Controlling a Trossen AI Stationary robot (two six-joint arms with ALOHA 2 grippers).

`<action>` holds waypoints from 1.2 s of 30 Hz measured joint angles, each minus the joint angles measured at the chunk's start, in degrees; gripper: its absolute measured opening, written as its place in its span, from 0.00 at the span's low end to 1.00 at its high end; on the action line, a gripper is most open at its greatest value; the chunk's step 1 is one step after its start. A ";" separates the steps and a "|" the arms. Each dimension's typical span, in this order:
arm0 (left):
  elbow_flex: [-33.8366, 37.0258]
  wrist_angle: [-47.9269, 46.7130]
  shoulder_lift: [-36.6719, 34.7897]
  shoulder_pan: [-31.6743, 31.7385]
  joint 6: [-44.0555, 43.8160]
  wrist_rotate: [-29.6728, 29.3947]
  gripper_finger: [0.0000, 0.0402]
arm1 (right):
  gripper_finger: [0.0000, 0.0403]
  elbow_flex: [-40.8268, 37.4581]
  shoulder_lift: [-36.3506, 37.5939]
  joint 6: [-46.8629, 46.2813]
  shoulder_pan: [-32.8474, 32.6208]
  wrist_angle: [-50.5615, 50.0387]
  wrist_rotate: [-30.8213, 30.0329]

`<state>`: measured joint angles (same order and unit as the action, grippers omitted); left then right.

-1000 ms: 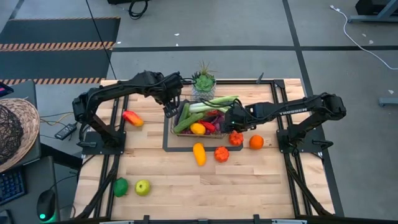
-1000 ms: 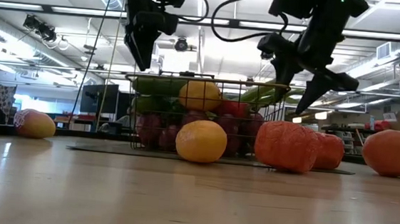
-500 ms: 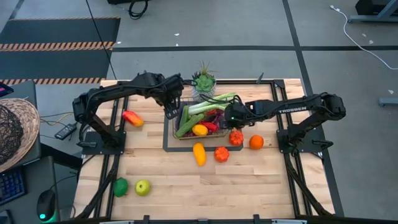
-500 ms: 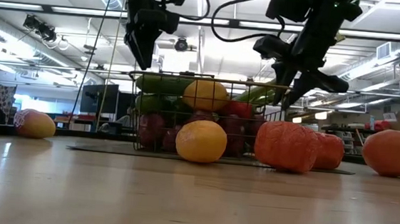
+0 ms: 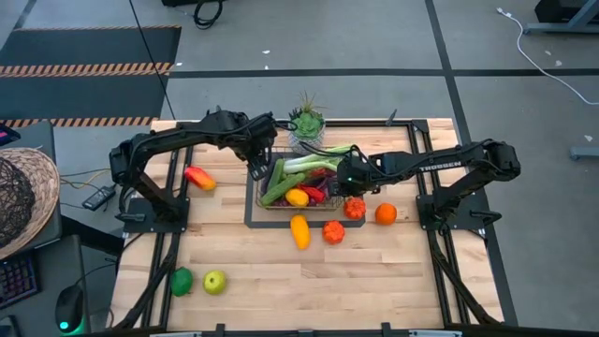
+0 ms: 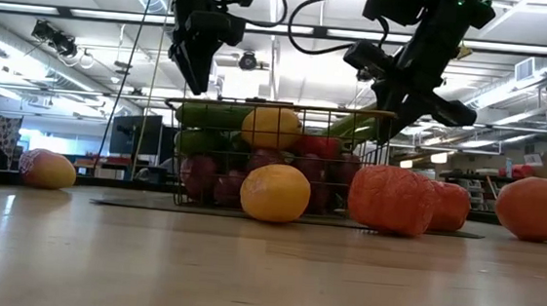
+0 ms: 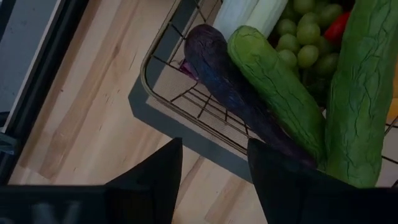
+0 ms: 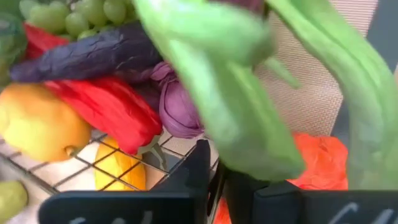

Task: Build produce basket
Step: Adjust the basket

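The dark wire basket [image 5: 267,199] stands on a dark mat at mid-table. It holds produce: a leek [image 5: 318,156], cucumbers [image 7: 273,81], grapes [image 7: 305,43], a purple vegetable [image 8: 87,56], a red chili [image 8: 106,106] and a yellow fruit [image 5: 298,196]. My right gripper [image 5: 347,178] is at the basket's right end, its fingers [image 8: 200,171] shut on the wire. My left gripper [image 5: 256,167] hangs open just outside the basket's left end [image 7: 155,68], above the rim and touching nothing. My right gripper has the basket's top rim at its right end [image 6: 384,114] pinched between its two fingers. The fingers slant down from the table's right side and lie across the wire. In the wrist view they hide the exact spot. The basket's bottom rests on the mat.
Loose produce lies near the basket: a yellow fruit [image 5: 299,230], two orange-red ones [image 5: 333,231] [image 5: 355,207], an orange [image 5: 386,213], a red-yellow fruit [image 5: 198,177], and two green ones [image 5: 181,280] [image 5: 214,281] near the front. A potted succulent [image 5: 306,124] stands behind the basket.
My right gripper has tipped toward the basket's right end and shut its fingers on the rim there. The basket has shifted slightly on the mat.
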<state>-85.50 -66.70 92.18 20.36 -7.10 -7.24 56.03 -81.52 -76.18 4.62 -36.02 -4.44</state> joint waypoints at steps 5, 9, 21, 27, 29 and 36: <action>0.00 0.00 -0.02 -0.07 -0.23 0.02 0.47 | 0.05 0.00 -0.02 -0.66 0.07 -0.39 -1.06; -0.02 -0.12 -0.02 -0.37 -0.23 0.00 0.46 | 0.11 0.01 -0.02 -0.18 0.00 0.00 -0.64; 0.00 -0.59 -0.02 -0.74 -0.23 0.00 0.44 | 0.30 0.11 0.00 -3.69 -1.04 0.28 1.68; -0.01 -0.68 -0.02 -0.74 -0.23 0.00 0.43 | 0.30 0.11 0.00 -6.37 -2.69 0.87 2.82; 0.00 -0.68 -0.02 -0.72 -0.23 0.00 0.43 | 0.30 0.11 0.00 -6.35 -3.14 0.90 2.42; 0.00 -0.68 -0.02 -0.74 -0.24 0.00 0.43 | 0.30 0.11 0.04 -6.28 -3.39 1.14 1.07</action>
<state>-85.49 -67.37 92.16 19.62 -7.34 -7.25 56.14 -81.47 -82.46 1.23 -34.87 -3.37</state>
